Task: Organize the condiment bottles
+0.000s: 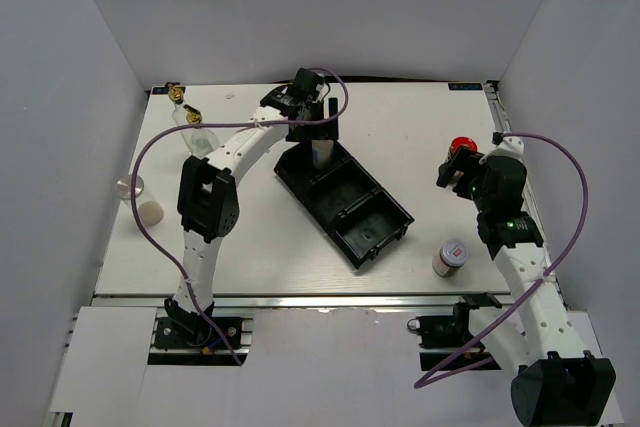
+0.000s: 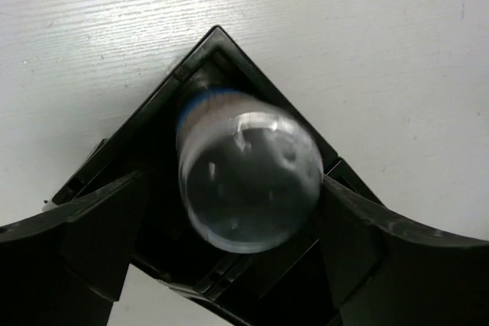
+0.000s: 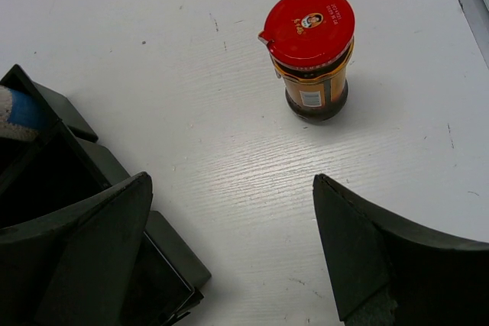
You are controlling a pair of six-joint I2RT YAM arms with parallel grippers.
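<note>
Everywhere white: scuffed table (image 1: 250, 257), plain walls (image 1: 90, 67); left hand (image 2: 231, 183) spread astride shaker (image 2: 252, 150), right hand (image 3: 231, 181) spread.

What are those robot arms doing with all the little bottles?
They are putting bottles into a black tray. The left gripper is above the tray's far end, jaws open around a silver-capped shaker standing in that compartment. The right gripper is open too, near a red-capped jar on the table, not touching it. A small jar waits nearby.

The tray (image 1: 368, 232) was black and the table (image 1: 400, 127) white. The jar (image 3: 309, 51) was brown with a red cap, and the shaker (image 2: 244, 181) had a blue band.
</note>
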